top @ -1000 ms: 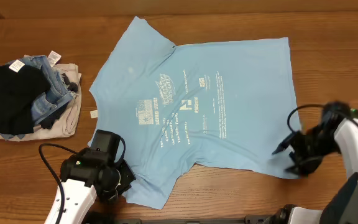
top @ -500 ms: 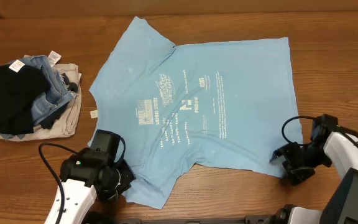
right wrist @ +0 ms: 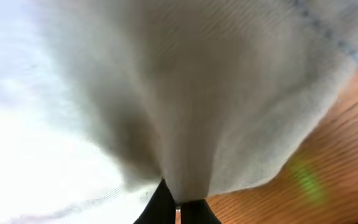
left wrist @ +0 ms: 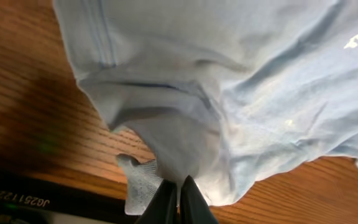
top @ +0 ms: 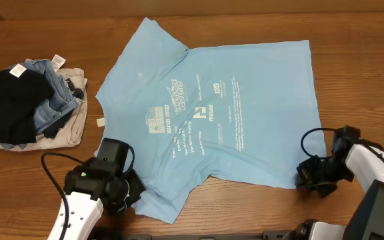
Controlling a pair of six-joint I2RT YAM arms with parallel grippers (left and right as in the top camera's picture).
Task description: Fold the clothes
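The large light-blue cotton T-shirt (top: 245,113) lies spread on the wooden worktop (top: 359,73), print up. I judge it light, soft and limp, best held at hems and corners. My left gripper (left wrist: 179,193) is pinched on its bunched near-left edge, my right gripper (right wrist: 178,202) on the near-right hem corner. No container shows; a loose heap of dark, denim and beige garments (top: 39,107) lies well left

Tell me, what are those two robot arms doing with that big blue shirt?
They are set to fold it. The light-blue T-shirt lies spread flat on the table. The left gripper pinches it by the near sleeve, and the right gripper pinches its near hem corner. Nothing is folded yet. A pile of other clothes sits beside it.
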